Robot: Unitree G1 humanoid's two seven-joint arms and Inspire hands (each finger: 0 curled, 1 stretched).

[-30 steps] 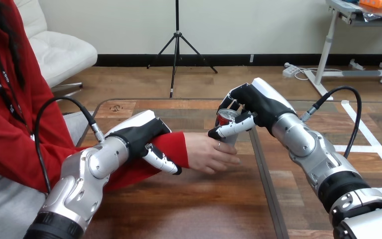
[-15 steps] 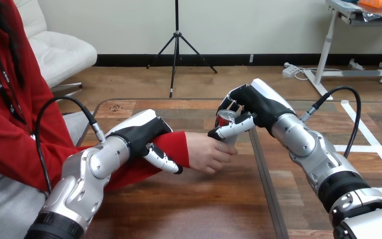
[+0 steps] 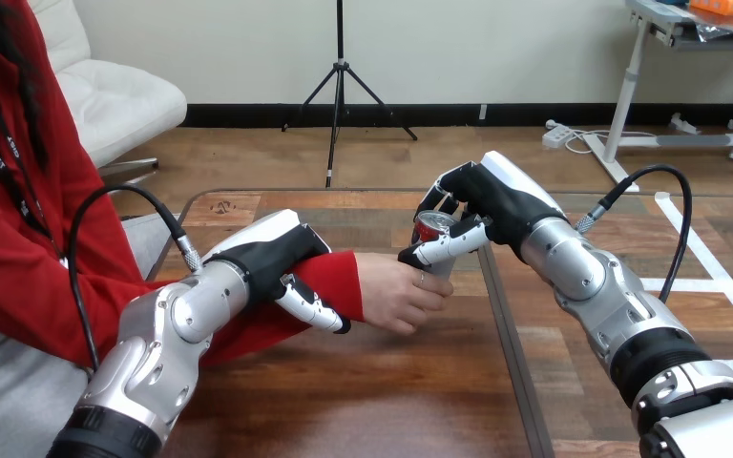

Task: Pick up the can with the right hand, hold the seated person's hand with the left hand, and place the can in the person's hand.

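Head view: can (image 3: 431,227) upright, silver rim with red at its top, lower body hidden, above the middle of the wooden table (image 3: 391,401). Right hand (image 3: 485,198) reaches in from the right, fingers and thumb curled round the can's upper part. Person's hand (image 3: 396,291) grips the can lower down. Left hand (image 3: 269,256) lies over the red sleeve (image 3: 339,277), fingers curled round the person's wrist

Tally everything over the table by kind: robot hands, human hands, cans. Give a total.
Robot hands: 2 (left hand, right hand)
Person's hand: 1
Can: 1
Total: 4
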